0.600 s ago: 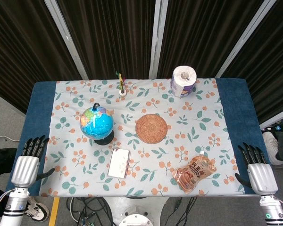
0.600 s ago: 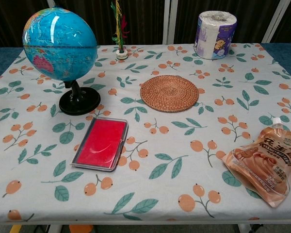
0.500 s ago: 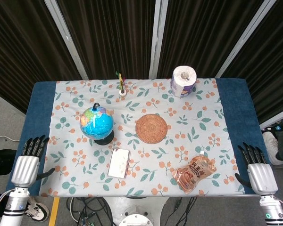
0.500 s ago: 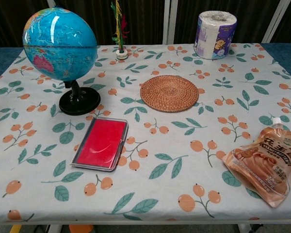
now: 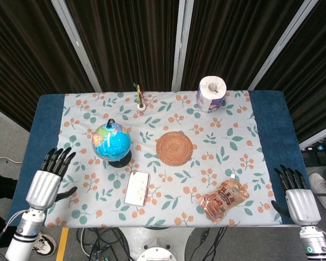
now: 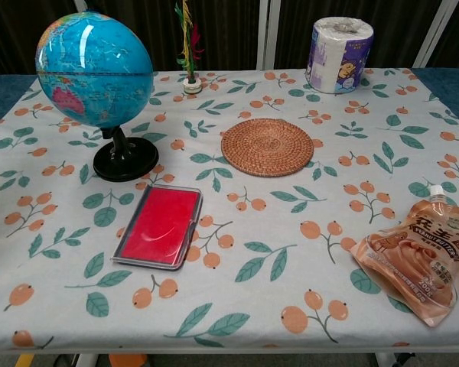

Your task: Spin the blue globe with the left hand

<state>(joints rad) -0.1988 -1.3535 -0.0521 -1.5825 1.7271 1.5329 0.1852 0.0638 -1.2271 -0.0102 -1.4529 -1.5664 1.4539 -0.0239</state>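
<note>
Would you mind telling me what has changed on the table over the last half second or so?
The left hand has moved up and inward over the table's edge, toward the blue globe, fingers still spread and holding nothing. The right hand has stayed put, open. The globe, red case, woven coaster, snack pouch and paper roll have not moved.

A blue globe [image 6: 94, 69] stands upright on its black base. Just right of the base lies a red flat case [image 6: 158, 227]; farther right sit a woven coaster [image 6: 267, 147], a tissue roll [image 6: 337, 43] and an orange pouch [image 6: 416, 260].
</note>
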